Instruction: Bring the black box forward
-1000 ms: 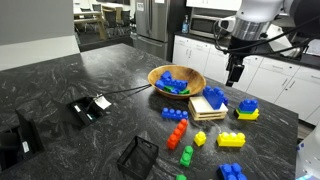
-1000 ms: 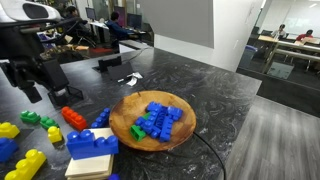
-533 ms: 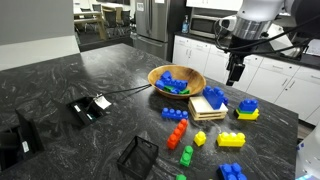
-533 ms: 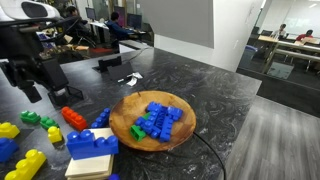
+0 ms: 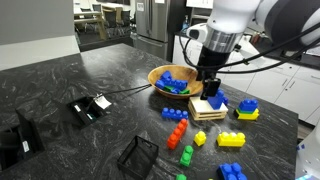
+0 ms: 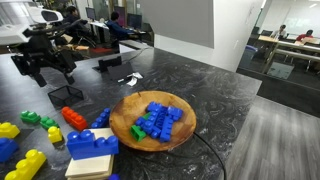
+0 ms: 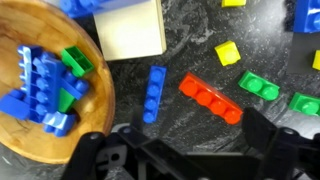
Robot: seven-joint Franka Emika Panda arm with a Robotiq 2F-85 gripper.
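Black box (image 5: 138,156) on dark counter (image 5: 100,70), toy blocks (image 5: 177,131) beside, tool (image 5: 211,92) well apart

The arm (image 5: 235,15) is seen reaching in from above, with its white upper links bent over and its dark wrist (image 5: 210,62) pointed straight down. The end effector (image 5: 211,88) is held high up, away from the wooden bowl (image 5: 160,72), clear of the desk (image 5: 100,70). In the wrist view, the two black fingers (image 7: 100,158) are spread wide apart with nothing gripped between them, and the bowl is framed off to one side of them.
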